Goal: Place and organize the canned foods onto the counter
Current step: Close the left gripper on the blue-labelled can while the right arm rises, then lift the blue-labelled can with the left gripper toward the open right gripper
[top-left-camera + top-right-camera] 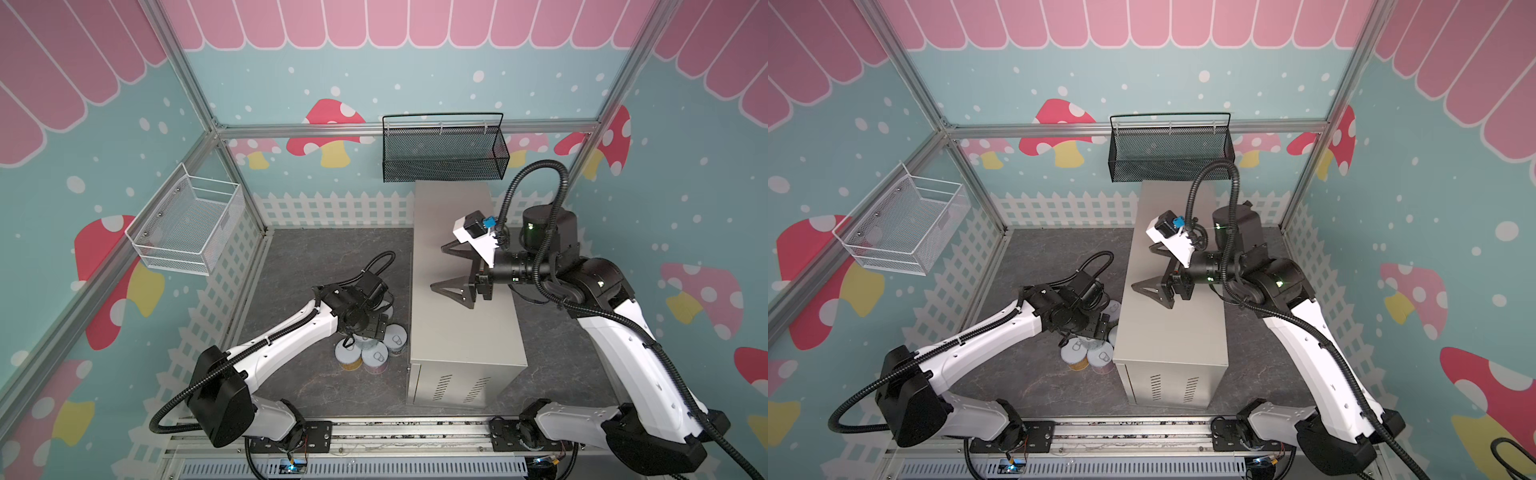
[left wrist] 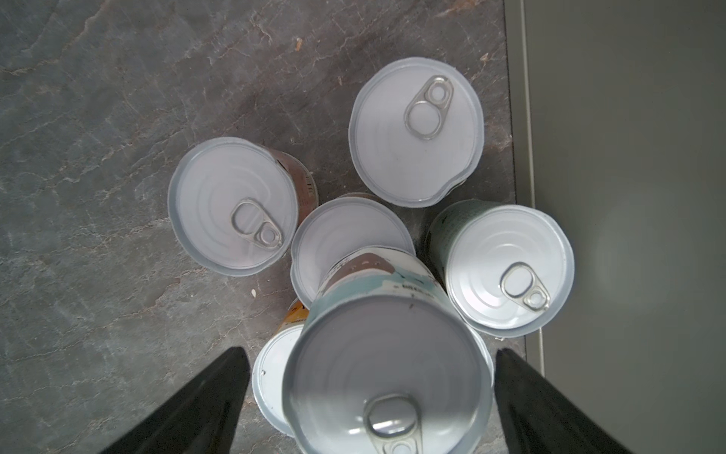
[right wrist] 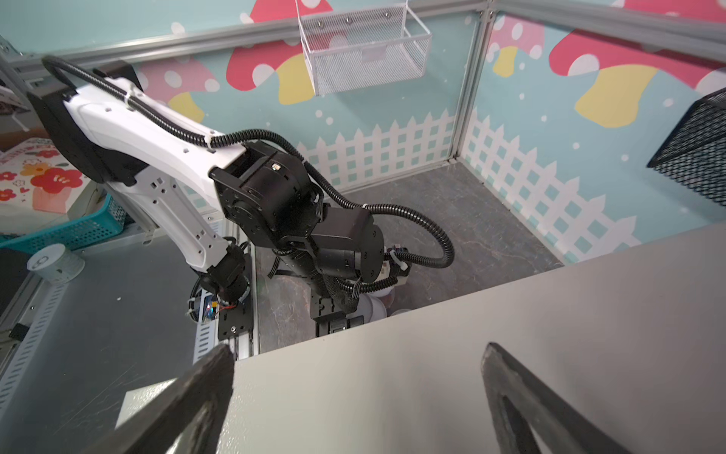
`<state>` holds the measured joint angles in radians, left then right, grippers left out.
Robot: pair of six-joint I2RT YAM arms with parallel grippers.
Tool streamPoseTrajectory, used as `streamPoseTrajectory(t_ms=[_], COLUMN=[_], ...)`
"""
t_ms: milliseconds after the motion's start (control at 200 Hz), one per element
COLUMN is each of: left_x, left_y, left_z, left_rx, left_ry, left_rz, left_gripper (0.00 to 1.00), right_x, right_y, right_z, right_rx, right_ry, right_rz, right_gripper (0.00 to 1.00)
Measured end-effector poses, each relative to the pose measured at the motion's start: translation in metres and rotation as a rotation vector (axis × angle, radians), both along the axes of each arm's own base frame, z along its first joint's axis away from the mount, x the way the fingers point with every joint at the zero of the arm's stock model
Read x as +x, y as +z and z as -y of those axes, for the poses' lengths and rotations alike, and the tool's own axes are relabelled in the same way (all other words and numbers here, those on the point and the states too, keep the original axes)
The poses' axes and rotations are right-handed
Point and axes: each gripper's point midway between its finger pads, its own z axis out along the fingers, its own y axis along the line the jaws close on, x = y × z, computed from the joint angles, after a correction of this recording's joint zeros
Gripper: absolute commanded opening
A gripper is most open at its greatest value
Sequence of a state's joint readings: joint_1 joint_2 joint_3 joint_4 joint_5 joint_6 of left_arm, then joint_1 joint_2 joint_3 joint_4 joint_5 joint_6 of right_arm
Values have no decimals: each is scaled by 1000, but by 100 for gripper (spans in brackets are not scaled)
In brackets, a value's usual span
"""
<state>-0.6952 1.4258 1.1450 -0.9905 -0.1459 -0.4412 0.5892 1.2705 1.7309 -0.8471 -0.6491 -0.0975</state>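
— While the left gripper (image 2: pixel 371 351) is hovering over the pile, what are we seeing of the canned foods (image 2: pixel 416 133)?

— We are looking at short round tins with pale silver pull-tab lids, pressed in faint rings, and paper labels. They are standing clustered on the dark, veined, stone-look floor (image 2: pixel 118 157), just beside the counter (image 2: pixel 628 196), a smooth beige-grey metal box.

— And the white-blue can (image 2: pixel 387 373)?

— It is sitting higher than the rest, resting on other lids. The black fingers (image 2: pixel 204 405) are standing apart, one at each side of it. We are seeing a gap on one side; on the other we cannot tell whether the finger is touching the rim.

— Are we gripping it, then?

— We are not clamping it, as far as we are seeing.

— And the right gripper (image 1: pixel 437 268)?

— In both top views its triangular jaws are spreading wide, holding nothing, and hanging above the counter's flat top.
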Motion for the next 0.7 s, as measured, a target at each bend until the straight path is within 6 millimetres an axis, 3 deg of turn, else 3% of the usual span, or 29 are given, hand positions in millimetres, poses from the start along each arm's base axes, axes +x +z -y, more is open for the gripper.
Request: streamPoseTrajectory(t_ms=[280, 380, 700], left_x=[-3, -5, -6], left_y=[-6, -9, -12], left_z=[-1, -1, 0], left_rx=[1, 2, -4], left_ry=[-3, -4, -7], left_rz=[-13, -22, -28], left_gripper=[93, 92, 74], right_x=[4, 4, 6], right_y=[-36, -44, -40], right_z=[-57, -62, -60], right_rx=[-195, -243, -287], right_ry=[15, -3, -54], right_rz=[-6, 1, 45], right_gripper=[100, 99, 100])
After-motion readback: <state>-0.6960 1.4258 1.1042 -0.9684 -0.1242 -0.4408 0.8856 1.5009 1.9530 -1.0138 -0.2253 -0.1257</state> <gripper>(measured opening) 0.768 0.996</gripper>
